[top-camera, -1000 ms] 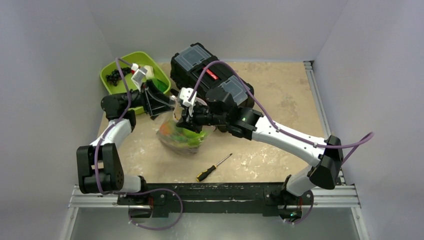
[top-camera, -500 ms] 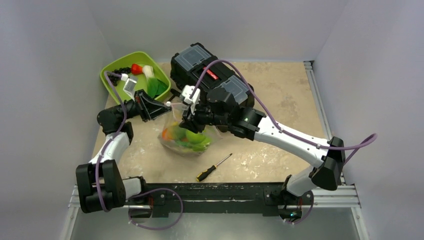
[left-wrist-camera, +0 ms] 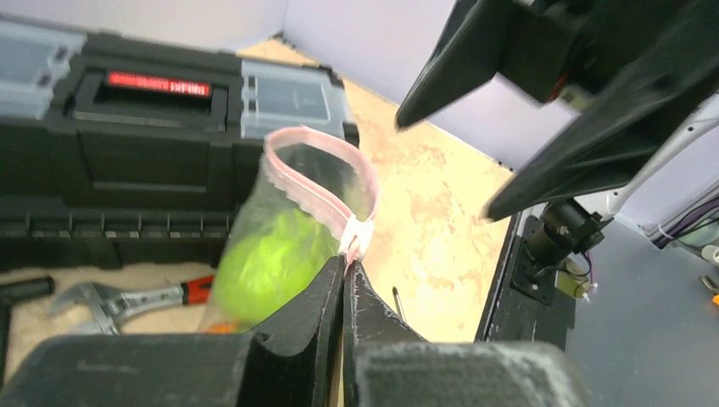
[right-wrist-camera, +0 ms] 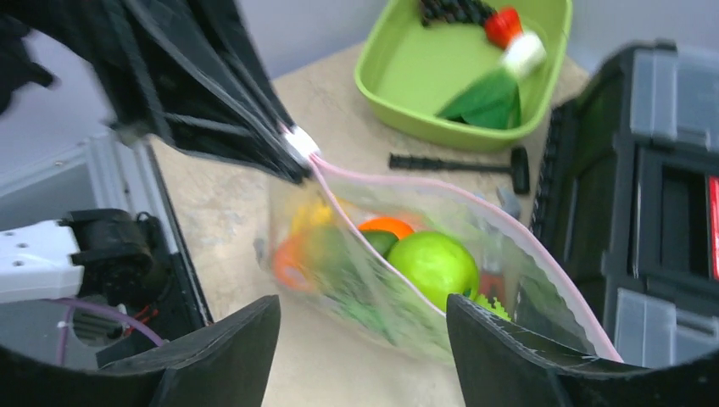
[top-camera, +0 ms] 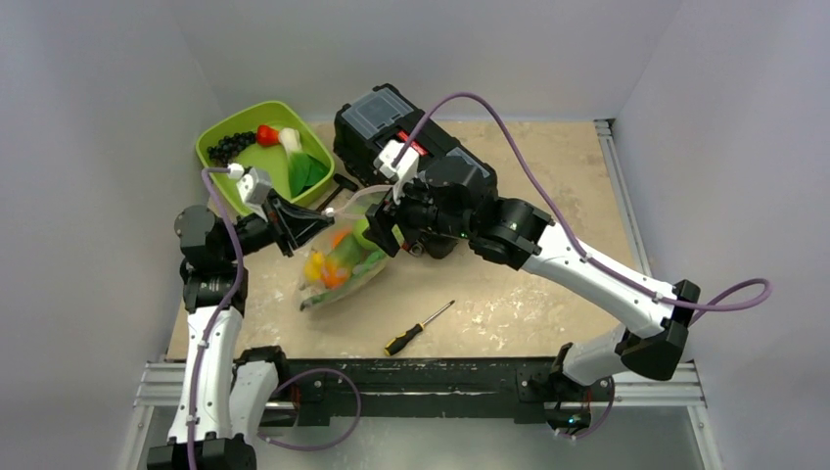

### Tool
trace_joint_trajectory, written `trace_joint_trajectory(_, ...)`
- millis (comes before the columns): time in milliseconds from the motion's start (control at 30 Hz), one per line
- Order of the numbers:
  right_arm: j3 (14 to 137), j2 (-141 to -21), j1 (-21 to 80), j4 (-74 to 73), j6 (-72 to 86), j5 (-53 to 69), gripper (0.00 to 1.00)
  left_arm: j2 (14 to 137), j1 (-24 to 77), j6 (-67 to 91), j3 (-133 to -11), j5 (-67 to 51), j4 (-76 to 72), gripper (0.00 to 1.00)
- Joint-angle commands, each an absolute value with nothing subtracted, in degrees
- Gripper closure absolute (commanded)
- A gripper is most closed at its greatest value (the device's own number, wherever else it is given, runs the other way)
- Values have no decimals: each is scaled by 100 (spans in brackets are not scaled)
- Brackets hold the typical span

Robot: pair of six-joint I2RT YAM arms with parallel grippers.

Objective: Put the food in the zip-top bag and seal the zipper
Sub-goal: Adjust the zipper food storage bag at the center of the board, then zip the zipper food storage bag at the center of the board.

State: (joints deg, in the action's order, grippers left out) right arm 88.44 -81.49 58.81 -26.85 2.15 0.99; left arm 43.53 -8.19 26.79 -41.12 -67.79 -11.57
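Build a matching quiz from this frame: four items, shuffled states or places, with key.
Items
1. left hand
2. right hand
3. screwdriver
4. zipper

States or places
A. open, facing the zip-top bag
B. lying on the table, apart from the zip-top bag
C. unsealed, mouth gaping
D. shut, pinching the zip-top bag at its mouth's end

Pairs: 1-D, 2-A, 3-B, 4-C
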Motion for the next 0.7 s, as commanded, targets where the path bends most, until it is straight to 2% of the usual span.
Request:
trace_joint_trajectory(0,9427,-8278,5884,-2216,-367,1216,26,4362,-690,1332,-4316,-6650,521,100)
trace_joint_trajectory(200,9744,-8699,5813,-1766,-1236,2505,31,4327,-578,1006,-4377,-6706,879,100)
trace_joint_trajectory(300,10005,-8950,5770,-2068,-1874,3228,40,4278,-536,965,-4386,-6687,930,100)
trace_joint_trajectory(400,10127,-9080,5667,-2120,-2093,3550,46,4193,-487,927,-4361,-6673,909,100)
trace_joint_trajectory(567,10357,-9325,5450,-2512,-2303,4009,48,4098,-454,944,-4337,-6653,842,100)
trace_joint_trajectory(667,10247,-9360,5327,-2368,-2188,4084,55,4053,-446,973,-4324,-6662,797,100)
